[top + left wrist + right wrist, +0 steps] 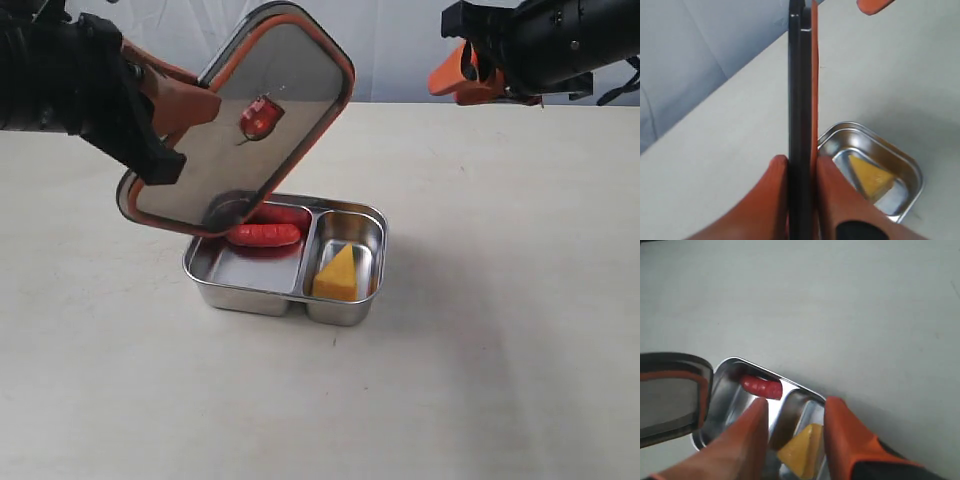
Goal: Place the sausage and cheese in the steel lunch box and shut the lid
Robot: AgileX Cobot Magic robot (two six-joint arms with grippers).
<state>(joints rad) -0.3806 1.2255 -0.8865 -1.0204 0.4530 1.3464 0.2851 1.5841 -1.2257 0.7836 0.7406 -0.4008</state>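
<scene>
Two arms show in the outside view. The left pincer (188, 106) is clamped on the left edge of the lid (240, 120) and holds it tilted in the air, with its low end over the far left corner of the lunch box (290, 300); whether lid and box touch there I cannot tell. The box sits on the pale table (500, 360). The sausage (265, 235) lies in the larger left compartment, close to its far wall, and the cheese (337, 275) stands in the smaller right compartment. The right pincer (465, 75) hangs high at the far right, well apart from the box. From the left wrist, the lid is seen edge-on, a dark strip with its orange seal, squeezed between two orange fingers (772, 200); beyond it lies the small compartment with the cheese inside. From the right wrist, that pincer's fingers (840, 420) stand apart with nothing between them, above the box; the sausage and cheese lie inside, and the raised lid shows beside the sausage's end of the box.
</scene>
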